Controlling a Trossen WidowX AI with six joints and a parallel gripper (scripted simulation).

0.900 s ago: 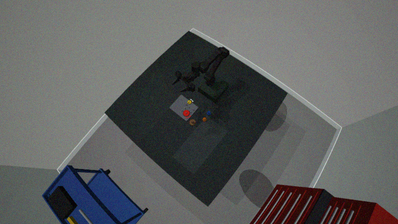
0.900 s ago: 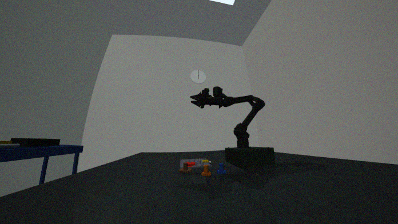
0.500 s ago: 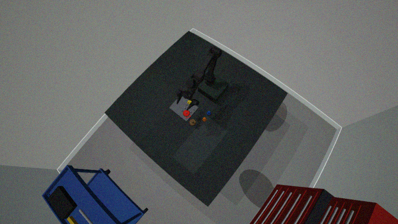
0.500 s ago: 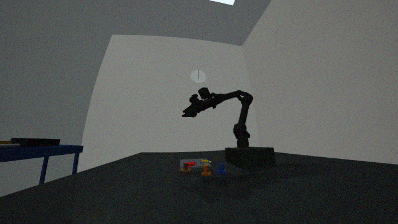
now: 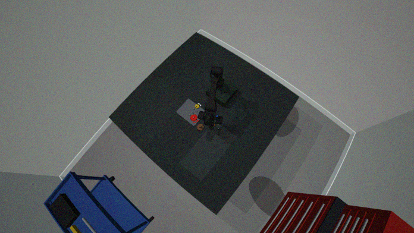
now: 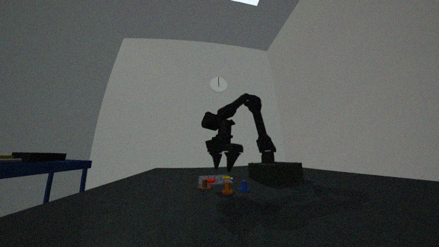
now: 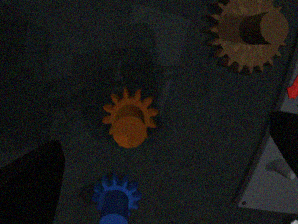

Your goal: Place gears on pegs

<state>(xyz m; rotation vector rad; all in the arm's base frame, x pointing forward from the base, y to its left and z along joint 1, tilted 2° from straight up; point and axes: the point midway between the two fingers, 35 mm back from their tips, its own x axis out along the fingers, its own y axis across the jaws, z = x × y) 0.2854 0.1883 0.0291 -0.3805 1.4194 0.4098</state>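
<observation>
Overall, the top view shows a dark table (image 5: 166, 89) (image 6: 142, 201) with all the gears around its middle, well in from its edges. The grey board (image 5: 184, 110) (image 6: 202, 178) (image 7: 260, 192) carries the red gear (image 5: 191, 119) (image 6: 210, 181) toward 5 o'clock and the yellow gear (image 5: 197, 107) (image 6: 226, 178) toward 1 o'clock. Three loose gears stand off the board, handles upward: the brown gear (image 5: 199, 128) (image 6: 204, 188) (image 7: 248, 60) just outside its 5 o'clock edge, the orange gear (image 5: 214, 125) (image 6: 227, 191) (image 7: 129, 131) and the blue gear (image 5: 217, 116) (image 6: 243, 189) (image 7: 116, 200) farther off, toward 4 and 3 o'clock. The claw (image 5: 210, 117) (image 6: 222, 169) (image 7: 169, 136) is released, its fingers wide apart and pointing down above the table, nothing between them. In the wrist view, the orange gear sits left of centre, the blue one near it at 6 o'clock, the brown one farther away at 1 o'clock with more open room between. One finger shows at 8 o'clock; the other overlaps the board at 3 o'clock. The arm's base (image 5: 236, 91) (image 6: 298, 173) stands beyond the board's 2 o'clock side.
</observation>
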